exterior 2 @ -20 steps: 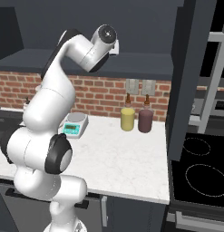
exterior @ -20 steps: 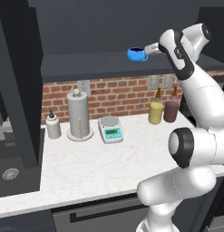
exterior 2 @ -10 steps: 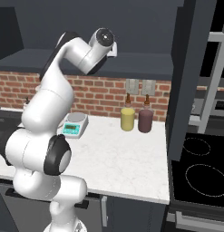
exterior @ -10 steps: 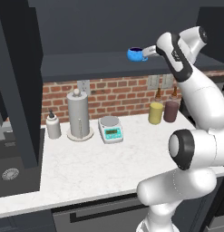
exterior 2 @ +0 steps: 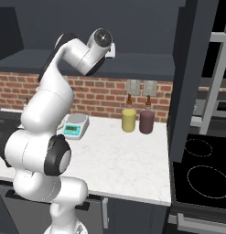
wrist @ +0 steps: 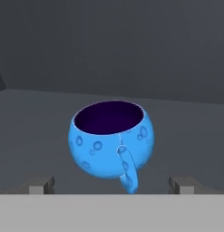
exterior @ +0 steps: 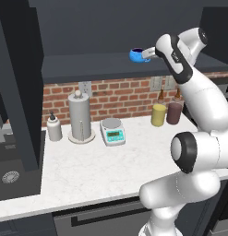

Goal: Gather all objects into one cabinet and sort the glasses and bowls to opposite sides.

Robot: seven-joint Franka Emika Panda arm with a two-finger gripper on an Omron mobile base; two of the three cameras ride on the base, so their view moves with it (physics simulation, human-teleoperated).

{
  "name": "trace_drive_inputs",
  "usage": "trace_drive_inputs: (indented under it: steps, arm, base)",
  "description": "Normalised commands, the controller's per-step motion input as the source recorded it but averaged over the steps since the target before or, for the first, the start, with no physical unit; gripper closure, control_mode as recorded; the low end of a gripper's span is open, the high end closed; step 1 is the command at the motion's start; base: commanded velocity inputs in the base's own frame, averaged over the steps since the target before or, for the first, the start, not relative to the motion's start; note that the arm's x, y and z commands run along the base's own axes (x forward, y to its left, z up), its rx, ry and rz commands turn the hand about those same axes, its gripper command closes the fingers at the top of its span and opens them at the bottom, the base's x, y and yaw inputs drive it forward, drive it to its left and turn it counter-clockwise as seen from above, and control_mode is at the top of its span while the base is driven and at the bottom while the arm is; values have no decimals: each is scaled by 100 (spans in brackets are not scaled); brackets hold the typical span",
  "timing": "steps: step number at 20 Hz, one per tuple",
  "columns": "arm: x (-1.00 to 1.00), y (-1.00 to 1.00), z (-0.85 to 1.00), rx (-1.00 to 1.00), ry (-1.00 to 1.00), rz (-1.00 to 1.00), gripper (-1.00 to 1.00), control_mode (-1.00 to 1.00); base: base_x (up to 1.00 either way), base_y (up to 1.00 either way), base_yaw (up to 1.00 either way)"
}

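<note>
A small bright blue mug (exterior: 137,55) with a dark inside stands upright on the shelf of the open dark cabinet (exterior: 87,67). In the hand view the blue mug (wrist: 111,140) sits centred just ahead of the fingertips (wrist: 41,184), on the cabinet (wrist: 36,127) floor. My gripper (exterior: 148,54) is right beside it at shelf height, open, with nothing gripped; the gripper (wrist: 112,185) jaws stand wide on either side of the mug's near face. The arm's wrist (exterior 2: 103,39) reaches up to the shelf. The glasses are out of view.
On the white counter (exterior: 87,170) stand a soap bottle (exterior: 54,127), a paper towel roll (exterior: 80,117), a kitchen scale (exterior: 112,131), and yellow (exterior: 158,114) and brown canisters (exterior: 174,112). An open cabinet door (exterior 2: 190,77) hangs right of the arm, above a stovetop (exterior 2: 201,171).
The arm has shifted only slightly. The blue mug stays in place on the shelf and the jaws stay wide.
</note>
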Motion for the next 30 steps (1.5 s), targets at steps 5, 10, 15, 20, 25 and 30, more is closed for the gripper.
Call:
trace_drive_inputs:
  steps: [5, 10, 15, 20, 25, 30]
  arm:
    - [0, 0, -2, 0, 0, 0, -100, -100]
    - [7, 0, 0, 0, 0, 0, -100, -100]
    - [18, 0, -2, 0, 0, 0, -100, -100]
    - [20, 0, -9, 0, 0, 0, -100, -100]
    - [5, 0, -15, 0, 0, 0, -100, -100]
    - [2, 0, -7, 0, 0, 0, -100, -100]
  base:
    - [0, 0, 0]
    - [0, 0, 0]
    - [0, 0, 0]
    - [0, 0, 0]
    - [0, 0, 0]
    - [0, 0, 0]
